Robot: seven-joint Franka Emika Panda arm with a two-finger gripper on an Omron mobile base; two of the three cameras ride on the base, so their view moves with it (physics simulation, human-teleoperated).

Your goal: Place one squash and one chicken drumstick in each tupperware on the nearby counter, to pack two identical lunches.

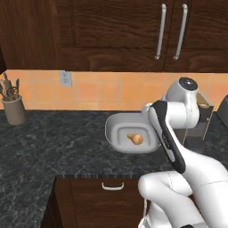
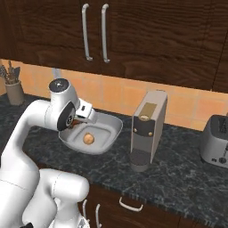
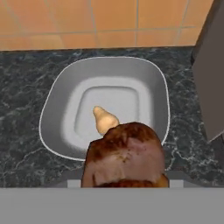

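One pale grey tupperware point(image 1: 111, 122) point(image 2: 116, 123) point(image 3: 162, 87) stands on the black speckled counter point(image 1: 53, 142) point(image 2: 187, 178) near the tiled wall. A small tan squash point(image 1: 135, 138) point(image 2: 88, 139) point(image 3: 104, 120) lies on its floor. My gripper point(image 2: 79, 121) hangs well above the tub's near side, right of its middle, shut on a glossy brown chicken drumstick point(image 3: 124, 155). In the hand view the drumstick covers the fingertips and sits over the tub's near edge. In the left base view my own arm hides the gripper.
A tall grey coffee machine point(image 2: 147, 129) point(image 1: 202, 116) point(image 3: 210, 65) stands close to the tub's right side. A toaster point(image 2: 216, 142) sits further right. A utensil holder point(image 1: 13, 109) point(image 2: 13, 91) is at the far left. Dark wall cabinets hang overhead.
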